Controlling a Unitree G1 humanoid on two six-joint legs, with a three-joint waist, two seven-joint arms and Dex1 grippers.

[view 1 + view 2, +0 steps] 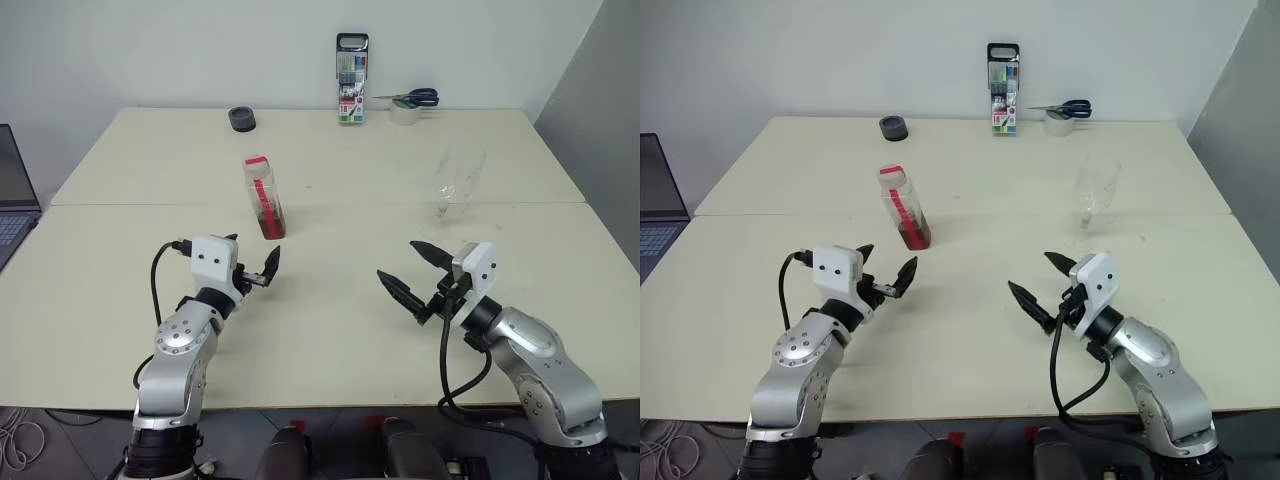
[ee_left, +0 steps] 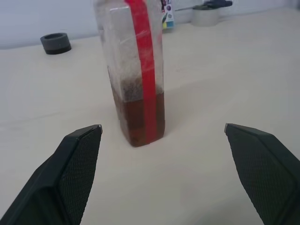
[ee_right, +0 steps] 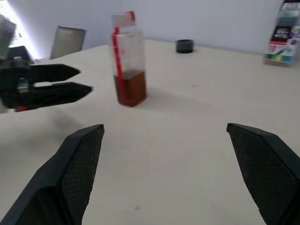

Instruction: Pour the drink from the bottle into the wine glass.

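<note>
Left gripper point(image 1: 258, 270): jaws spread wide, empty, level above the table point(image 1: 330, 330). Bottle point(image 1: 264, 197) upright just ahead of it, apart from both fingers, capped; drink point(image 1: 270, 222) fills the lower part. Right gripper point(image 1: 410, 272): jaws wide, empty, angled toward the bottle. Wine glass point(image 1: 455, 178): upright beyond the right gripper, well apart, right of the bottle.
</note>
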